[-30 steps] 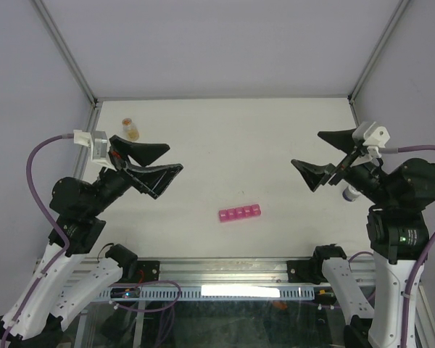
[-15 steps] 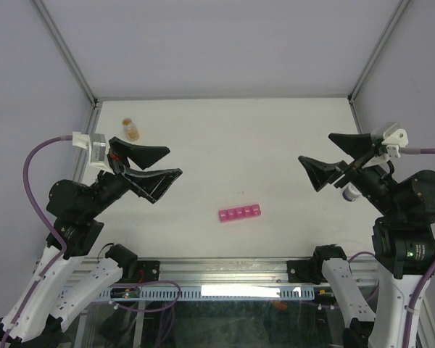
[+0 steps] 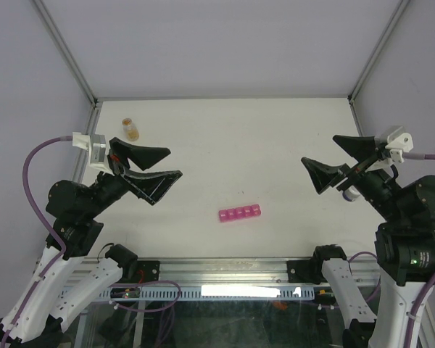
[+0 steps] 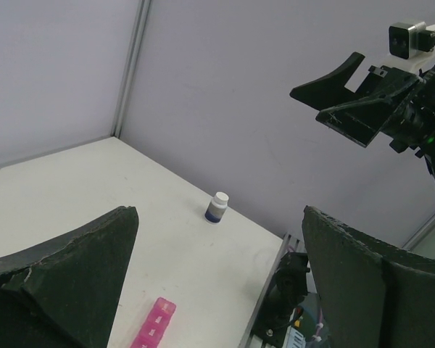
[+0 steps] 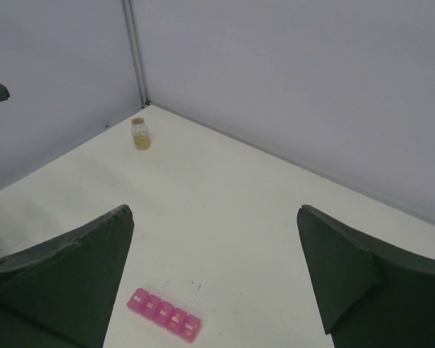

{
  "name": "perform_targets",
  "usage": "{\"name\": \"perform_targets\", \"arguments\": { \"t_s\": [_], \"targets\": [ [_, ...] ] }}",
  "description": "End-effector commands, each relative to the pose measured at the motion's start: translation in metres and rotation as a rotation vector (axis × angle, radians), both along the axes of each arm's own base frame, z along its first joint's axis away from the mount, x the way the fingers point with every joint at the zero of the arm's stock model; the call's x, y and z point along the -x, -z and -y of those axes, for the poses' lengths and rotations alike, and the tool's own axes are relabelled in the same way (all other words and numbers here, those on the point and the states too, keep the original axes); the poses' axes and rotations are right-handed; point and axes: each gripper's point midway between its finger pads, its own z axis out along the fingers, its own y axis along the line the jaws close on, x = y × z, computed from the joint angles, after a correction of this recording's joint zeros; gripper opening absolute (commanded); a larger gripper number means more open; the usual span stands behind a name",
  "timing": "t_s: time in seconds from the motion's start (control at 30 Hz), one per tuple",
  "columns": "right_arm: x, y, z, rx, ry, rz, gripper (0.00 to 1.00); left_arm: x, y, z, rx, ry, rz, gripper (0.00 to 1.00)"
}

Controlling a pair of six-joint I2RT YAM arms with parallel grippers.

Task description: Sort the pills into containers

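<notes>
Since both bottles sit right out at the edges, that's where you could get bitten. The small amber bottle (image 3: 131,128) stands upright near the far-left corner of the table (image 3: 225,145), and the white-capped bottle (image 4: 217,207) stands upright close to the right edge, mostly hidden behind the right arm from above. Both look light and narrow, so if you come in with one finger leading, I'd guess you knock it over or shove it off the side instead of catching it.

Your left gripper (image 3: 148,168) and right gripper (image 3: 335,161) both hang above the table with fingers spread wide, holding nothing.

The pink pill organizer (image 3: 239,213) lies flat near the middle of the table, toward the near edge, well apart from both bottles. Its long axis runs roughly left to right in the top view, with the right end tipped slightly toward the far side. The lids look closed, though it's too small to be sure. It's also light plastic, so prying a lid could just slide the whole strip unless you brace it.
</notes>
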Motion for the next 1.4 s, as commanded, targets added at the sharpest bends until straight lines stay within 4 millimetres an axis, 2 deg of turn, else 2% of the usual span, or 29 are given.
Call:
{"name": "perform_targets", "arguments": {
  "t_s": [0.0, 1.37],
  "targets": [
    [0.007, -0.013, 0.003, 0.007, 0.022, 0.052, 0.99, 0.011, -0.010, -0.001, 0.005, 0.031, 0.026, 0.99],
    [0.007, -0.002, 0.004, 0.045, 0.021, 0.041, 0.99, 0.002, 0.018, 0.007, -0.042, 0.047, -0.013, 0.99]
  ]
}}
